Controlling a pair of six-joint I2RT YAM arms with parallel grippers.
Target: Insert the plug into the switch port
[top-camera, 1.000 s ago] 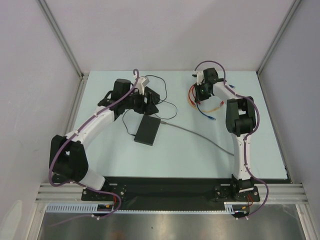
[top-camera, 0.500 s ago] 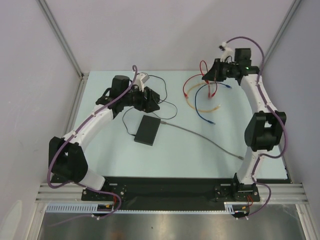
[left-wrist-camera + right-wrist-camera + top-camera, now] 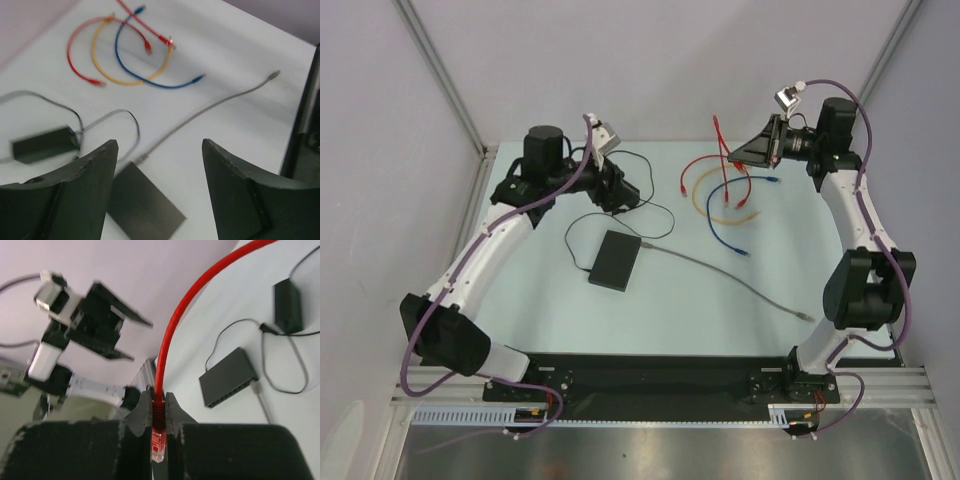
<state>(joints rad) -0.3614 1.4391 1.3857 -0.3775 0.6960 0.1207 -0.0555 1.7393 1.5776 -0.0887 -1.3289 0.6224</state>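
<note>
The red plug (image 3: 158, 439) sits pinched between my right gripper's (image 3: 159, 401) shut fingers, its red cable (image 3: 180, 315) arching up and away. In the top view this gripper (image 3: 731, 157) hangs high over the far right of the table, the red cable (image 3: 723, 170) dangling from it. The switch (image 3: 615, 260) is a flat black box at mid-table; its row of ports (image 3: 232, 390) shows along one narrow edge. My left gripper (image 3: 620, 192) hovers open behind the switch. Its wrist view shows open fingers (image 3: 159, 150) above the switch (image 3: 145, 205), holding nothing.
A grey cable (image 3: 740, 283) runs from the switch toward the near right. Yellow (image 3: 705, 195) and blue (image 3: 730, 238) cables lie at the far right. A small black power adapter (image 3: 42, 145) with a thin cord (image 3: 655, 215) lies near the left gripper.
My right arm swung back and to the right, rising and lifting the red cable's end off the table. My left arm rose a little, its gripper still open.
</note>
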